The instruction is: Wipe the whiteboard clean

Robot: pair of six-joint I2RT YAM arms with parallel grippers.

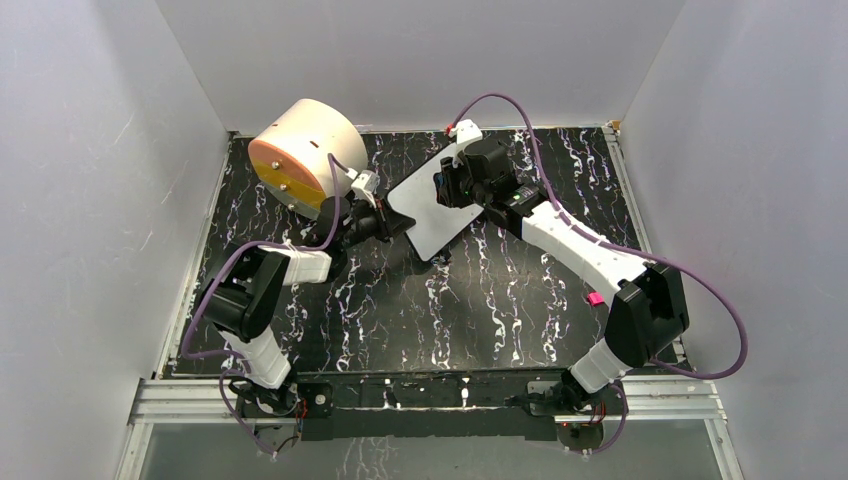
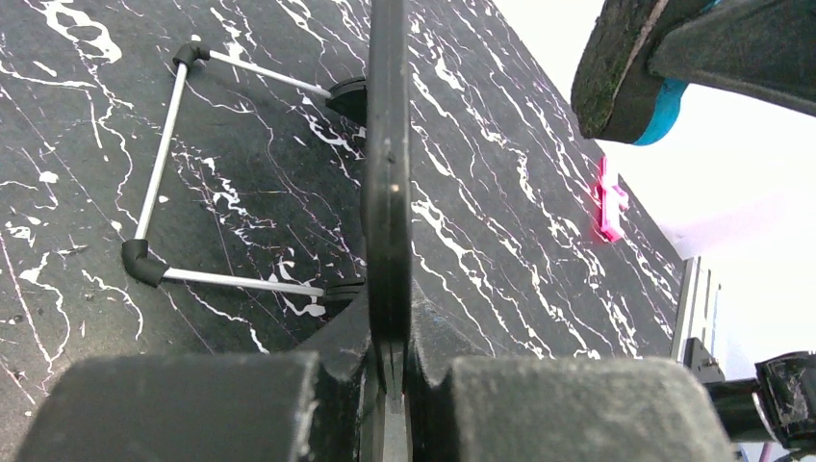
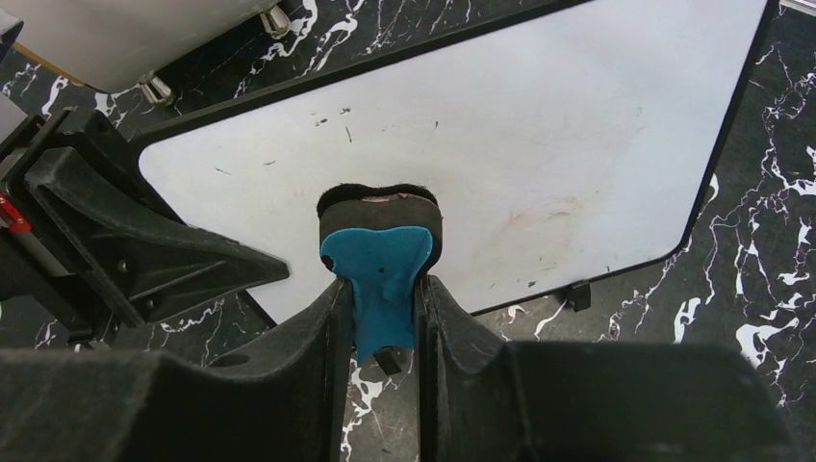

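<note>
1. The left gripper (image 2: 387, 373) is pinching the thin black rim of the whiteboard (image 3: 500, 135), its fingers pressed tight onto the edge.
2. The right gripper (image 3: 381, 294) is clamping a blue-backed eraser (image 3: 377, 258) between its fingers. The black felt is facing the middle of the whiteboard's white face, but whether it is actually touching cannot be told.
3. The whiteboard is raised above the marbled black table (image 1: 500, 310) between the two grippers. A cream cylinder (image 1: 300, 155) is sitting just beside its left end, and a wire stand (image 2: 159, 173) is showing along its underside.
4. Faint reddish smears (image 3: 548, 214) are showing right of the eraser on the whiteboard, so wiping is probably not finished.
5. Things that could go wrong:
   - The left hold is only catching the whiteboard's rim, so a hard sideways stroke could be pulling the whiteboard out of the pinch or swinging it round.
   - Pressing down away from the stand could be tipping the whiteboard.
   - The left gripper is sitting close to the eraser, so a stroke towards that edge of the whiteboard risks a collision.
   - The eraser could be twisting in its narrow grip and leaving streaks.
</note>
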